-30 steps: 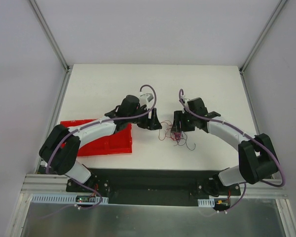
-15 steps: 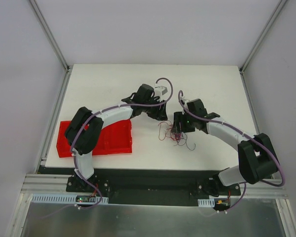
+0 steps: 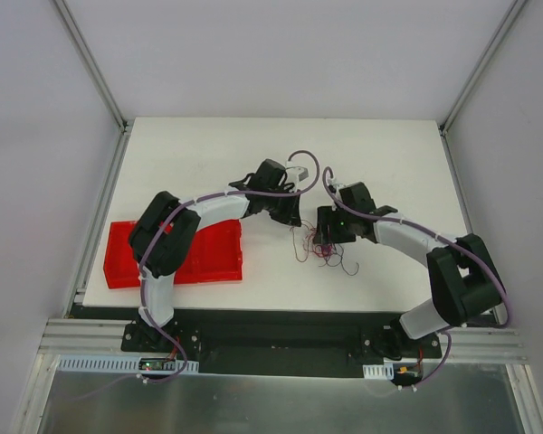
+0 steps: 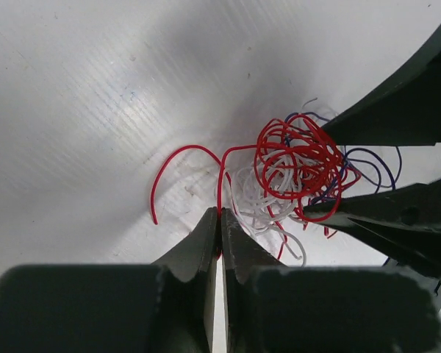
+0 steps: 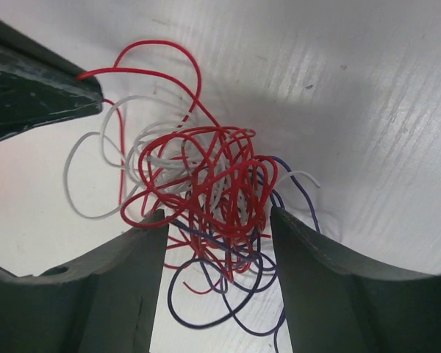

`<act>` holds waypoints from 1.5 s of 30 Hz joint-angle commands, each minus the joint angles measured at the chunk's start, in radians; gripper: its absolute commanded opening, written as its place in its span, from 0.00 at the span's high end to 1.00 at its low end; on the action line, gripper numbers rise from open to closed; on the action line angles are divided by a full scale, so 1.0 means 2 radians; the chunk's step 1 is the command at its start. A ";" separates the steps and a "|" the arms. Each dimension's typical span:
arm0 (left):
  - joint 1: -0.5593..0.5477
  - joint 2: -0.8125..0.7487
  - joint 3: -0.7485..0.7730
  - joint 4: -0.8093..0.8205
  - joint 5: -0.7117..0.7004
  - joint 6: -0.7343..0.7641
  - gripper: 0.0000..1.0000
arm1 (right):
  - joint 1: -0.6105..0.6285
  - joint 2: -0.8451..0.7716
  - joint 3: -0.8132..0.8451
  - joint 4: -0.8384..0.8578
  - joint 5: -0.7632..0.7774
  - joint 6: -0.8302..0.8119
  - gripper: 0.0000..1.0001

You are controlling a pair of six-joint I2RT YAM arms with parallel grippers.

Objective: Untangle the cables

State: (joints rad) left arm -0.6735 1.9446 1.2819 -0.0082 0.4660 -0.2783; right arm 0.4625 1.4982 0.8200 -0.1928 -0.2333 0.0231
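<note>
The cables (image 3: 323, 249) are a small tangle of thin red, white and purple wires lying on the white table (image 3: 199, 154) between my two grippers. My left gripper (image 4: 220, 215) is shut on one red cable strand that arcs out of the tangle's left side (image 4: 298, 158). From above, the left gripper (image 3: 295, 220) sits just left of the tangle. My right gripper (image 5: 217, 220) stands open, its fingers on either side of the tangle's red and purple loops (image 5: 206, 184). In the top view, the right gripper (image 3: 323, 239) is over the tangle.
A red bin (image 3: 213, 258) lies at the table's left front, partly under the left arm. The right gripper's dark fingers (image 4: 386, 213) fill the right of the left wrist view. The left finger (image 5: 37, 88) shows at the upper left of the right wrist view.
The left gripper has moved down a little beside the tangle, and its jaws have closed on a red strand. The right gripper has stayed open over the tangle.
</note>
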 commanded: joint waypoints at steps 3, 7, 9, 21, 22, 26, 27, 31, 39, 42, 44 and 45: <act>-0.007 -0.068 -0.017 -0.019 -0.015 0.006 1.00 | 0.003 0.022 -0.007 0.025 0.064 0.020 0.40; -0.013 -0.128 -0.045 -0.032 -0.007 0.002 1.00 | 0.006 0.008 -0.019 0.025 0.153 0.037 0.40; -0.017 -0.167 -0.056 -0.043 0.005 0.008 1.00 | 0.005 0.000 -0.030 0.035 0.173 0.044 0.40; -0.020 -0.395 -0.009 -0.184 -0.091 0.049 1.00 | -0.003 0.012 -0.020 -0.005 0.326 0.091 0.39; -0.021 -0.406 0.008 -0.201 -0.109 0.053 1.00 | -0.007 0.010 -0.021 -0.006 0.327 0.094 0.38; -0.021 -0.430 0.074 -0.261 -0.175 0.056 1.00 | -0.026 0.016 -0.017 -0.012 0.311 0.102 0.37; -0.021 -0.433 0.091 -0.269 -0.183 0.055 1.00 | -0.033 0.021 -0.015 -0.015 0.306 0.106 0.37; -0.020 -0.440 0.151 -0.284 -0.202 0.039 1.00 | -0.062 0.026 -0.014 -0.019 0.279 0.118 0.37; -0.020 -0.380 0.259 -0.284 -0.128 0.000 1.00 | -0.098 -0.005 -0.043 -0.003 0.259 0.134 0.37; -0.021 -0.351 0.274 -0.283 -0.113 -0.009 1.00 | -0.107 -0.020 -0.054 0.002 0.262 0.140 0.37; -0.020 -0.340 0.279 -0.282 -0.131 -0.017 1.00 | -0.135 -0.032 -0.069 0.009 0.241 0.153 0.37; -0.020 -0.336 0.279 -0.280 -0.139 -0.023 1.00 | -0.151 -0.042 -0.078 0.014 0.231 0.154 0.37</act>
State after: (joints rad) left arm -0.7128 1.2247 1.8114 -0.5739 0.1959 -0.2661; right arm 0.2501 1.4792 0.7193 -0.1661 0.2821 0.2787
